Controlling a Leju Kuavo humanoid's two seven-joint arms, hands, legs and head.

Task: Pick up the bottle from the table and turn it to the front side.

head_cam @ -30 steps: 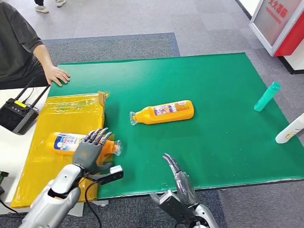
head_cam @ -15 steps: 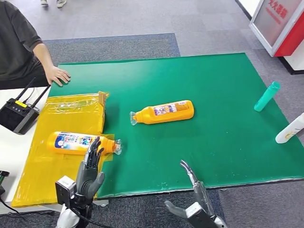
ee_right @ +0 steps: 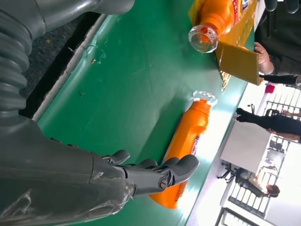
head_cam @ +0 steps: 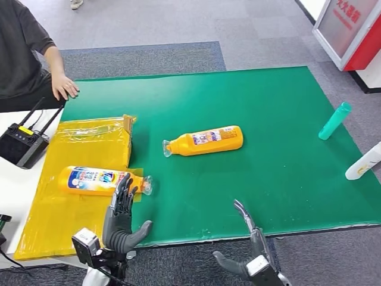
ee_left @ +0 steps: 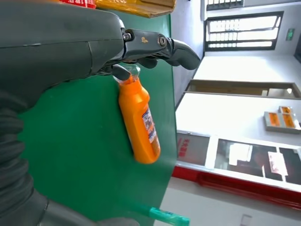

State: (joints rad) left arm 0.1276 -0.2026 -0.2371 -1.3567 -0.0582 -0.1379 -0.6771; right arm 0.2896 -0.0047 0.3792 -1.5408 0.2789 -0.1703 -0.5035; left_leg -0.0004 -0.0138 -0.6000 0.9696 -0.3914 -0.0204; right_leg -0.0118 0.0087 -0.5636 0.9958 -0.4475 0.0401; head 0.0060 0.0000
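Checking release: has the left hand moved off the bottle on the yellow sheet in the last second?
Yes. The left hand has pulled back toward the table's near edge, below the bottle it covered earlier; the bottle lies free.

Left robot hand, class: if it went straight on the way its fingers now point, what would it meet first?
Probably the orange bottle with the blue-and-white label lying on the yellow sheet: the left robot hand points up the table at its neck end. Height above it is unclear.
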